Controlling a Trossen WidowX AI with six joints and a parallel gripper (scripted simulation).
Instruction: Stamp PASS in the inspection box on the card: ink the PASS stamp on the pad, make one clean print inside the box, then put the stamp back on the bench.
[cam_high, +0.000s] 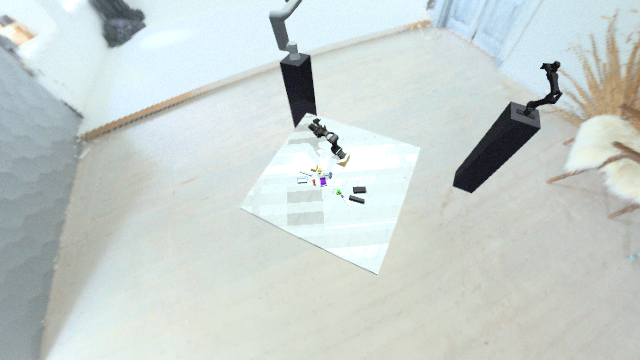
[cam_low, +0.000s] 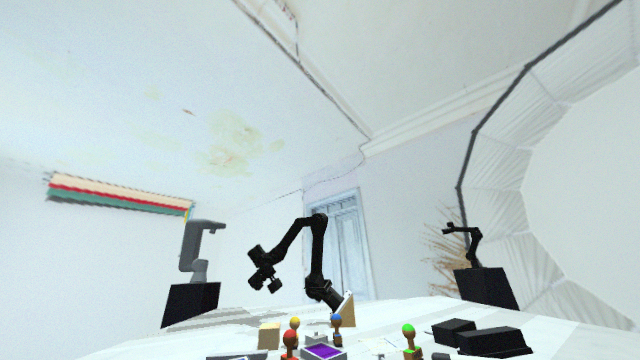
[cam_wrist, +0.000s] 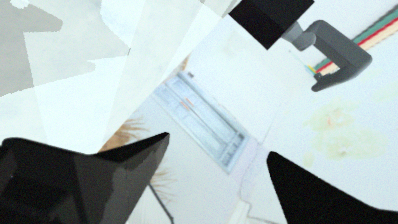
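Observation:
My gripper is open and empty, raised over the back of the table, well away from the stamps. Four stamps stand on the bench: one with a red knob, one with a yellow knob, one with a blue knob and one with a green knob. Their words cannot be read. The purple ink pad lies among them. A pale card with faint lines lies between the blue and green stamps; its print is unreadable.
A wooden block stands left of the yellow stamp. A wooden wedge stands by the arm's base. Two black boxes lie right of the green stamp. A small white tray lies left of the red stamp.

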